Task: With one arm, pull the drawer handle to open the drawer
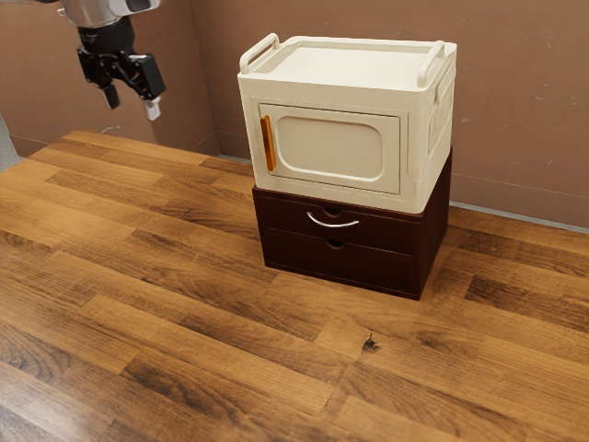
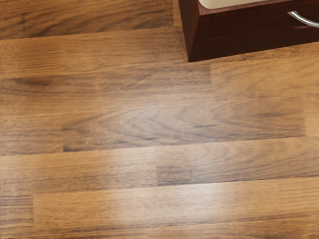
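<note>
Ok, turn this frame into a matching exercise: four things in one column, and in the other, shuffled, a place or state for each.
Things:
1. Gripper
2. Cream cabinet
3. Curved metal handle
4. Orange handle

Places or states:
A. on the front of the upper drawer
B. open and empty
C. on top of the dark drawer unit
D. on the cabinet's door

Pairs: 1-B, 2-C, 3-A, 4-D
</note>
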You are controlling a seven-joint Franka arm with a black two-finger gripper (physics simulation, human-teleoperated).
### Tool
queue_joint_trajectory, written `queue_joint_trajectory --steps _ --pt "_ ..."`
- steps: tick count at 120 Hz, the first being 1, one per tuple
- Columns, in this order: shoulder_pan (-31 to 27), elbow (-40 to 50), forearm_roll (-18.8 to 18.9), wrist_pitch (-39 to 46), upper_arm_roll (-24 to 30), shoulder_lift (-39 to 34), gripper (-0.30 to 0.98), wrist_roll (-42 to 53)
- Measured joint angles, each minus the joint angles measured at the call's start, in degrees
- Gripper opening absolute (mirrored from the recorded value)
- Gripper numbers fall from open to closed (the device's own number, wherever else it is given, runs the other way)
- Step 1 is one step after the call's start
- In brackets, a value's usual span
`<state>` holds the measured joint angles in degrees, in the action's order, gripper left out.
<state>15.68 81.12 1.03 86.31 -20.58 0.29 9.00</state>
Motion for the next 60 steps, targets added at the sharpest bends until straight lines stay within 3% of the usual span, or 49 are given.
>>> queue_joint_trajectory --steps 18,28,40,60 --pt "-0.16 0.19 -0.73 -0.01 -0.86 -0.24 0.69 0.35" --pt "-0.96 -5.85 -0.63 -1.56 0.12 -2.39 0.69 0.52" --pt "-5.14 -9.03 -0.71 -4.13 6.51 -5.16 0.69 0.69" --pt "-2.49 -9.51 -0.49 -7.57 16.22 -6.83 0.69 2.27"
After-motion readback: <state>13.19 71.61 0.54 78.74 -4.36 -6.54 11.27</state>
